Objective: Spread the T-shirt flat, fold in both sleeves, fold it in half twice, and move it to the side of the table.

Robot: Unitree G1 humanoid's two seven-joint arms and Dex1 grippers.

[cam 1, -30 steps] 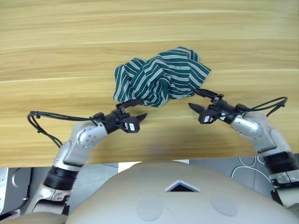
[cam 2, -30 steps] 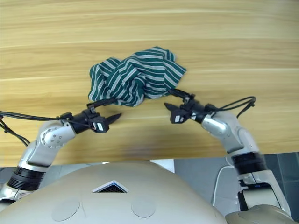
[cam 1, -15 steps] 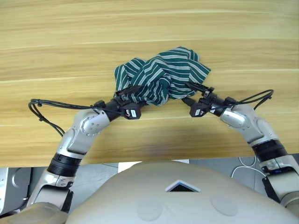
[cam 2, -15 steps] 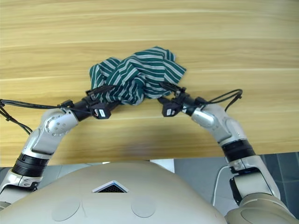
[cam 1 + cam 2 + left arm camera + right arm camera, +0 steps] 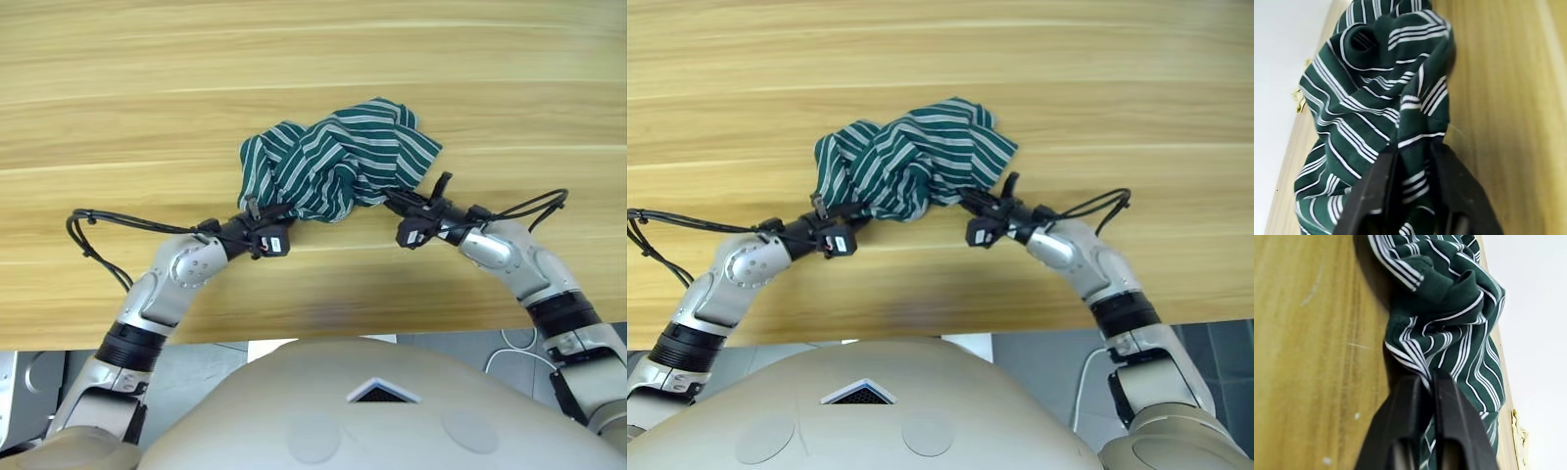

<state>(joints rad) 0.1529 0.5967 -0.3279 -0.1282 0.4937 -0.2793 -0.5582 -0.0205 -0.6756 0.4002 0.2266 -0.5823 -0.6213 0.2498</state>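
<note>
A green T-shirt [image 5: 338, 157] with white stripes lies crumpled in a heap near the middle of the wooden table [image 5: 147, 117]. My left gripper [image 5: 263, 213] sits at the heap's near left edge, shut on a fold of the fabric [image 5: 1413, 171] that runs between its black fingers [image 5: 1376, 186]. At the heap's near right edge my right gripper [image 5: 395, 202] is shut on a striped hem [image 5: 1425, 377], pinched between its fingers [image 5: 1454, 426]. Sleeves and collar are lost in the folds.
Bare wood surrounds the heap on every side, with wide room to the left, right and far side. The table's near edge [image 5: 323, 338] runs just below both forearms. Black cables [image 5: 88, 230] loop out from each wrist.
Both grippers moved in from the bare wood to the heap's near edges and went from open to shut on the fabric. The heap has barely shifted.
</note>
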